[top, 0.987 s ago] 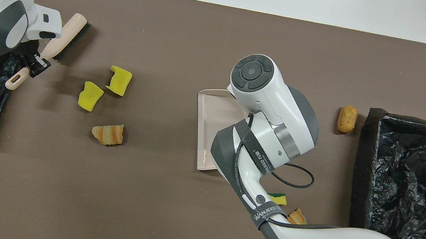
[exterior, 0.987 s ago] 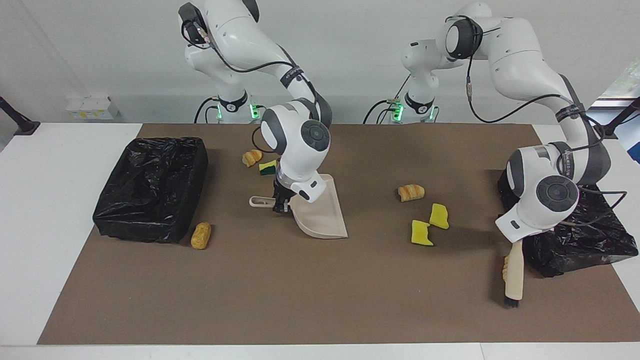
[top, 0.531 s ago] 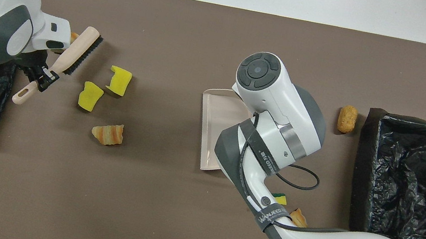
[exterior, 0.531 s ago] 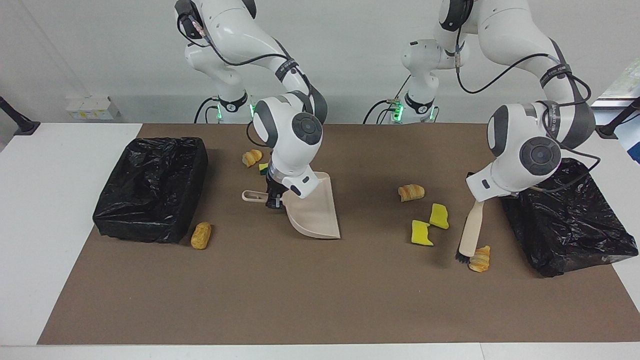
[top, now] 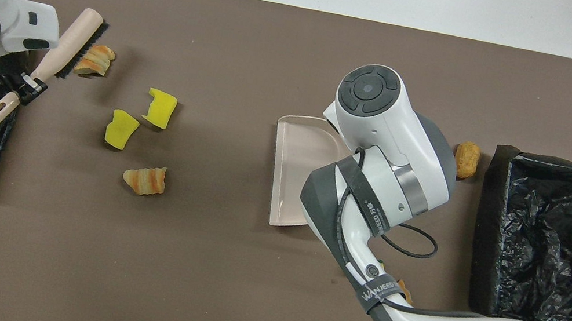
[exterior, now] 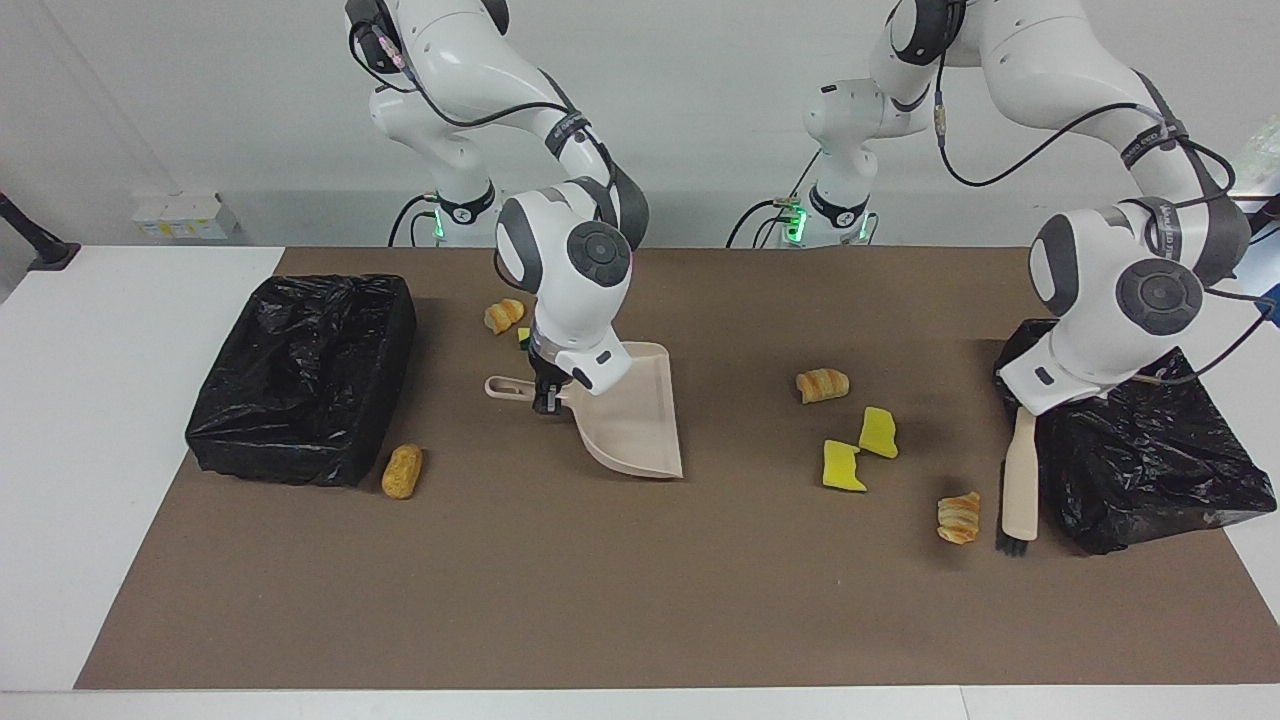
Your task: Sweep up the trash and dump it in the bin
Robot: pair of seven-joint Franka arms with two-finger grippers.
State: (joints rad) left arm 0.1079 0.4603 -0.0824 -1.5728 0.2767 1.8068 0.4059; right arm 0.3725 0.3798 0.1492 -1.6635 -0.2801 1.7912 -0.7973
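dustpan (exterior: 630, 425) between two bins (exterior: 300, 375), trash (exterior: 845, 466) beside brush (exterior: 1020, 490)

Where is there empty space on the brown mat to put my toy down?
The widest bare stretch of the brown mat is along its edge farthest from the robots. Another bare patch lies between the beige plastic dustpan and the striped golden bread lump. It is crowded toward the left arm's end: two yellow sponge pieces and the beige brush.
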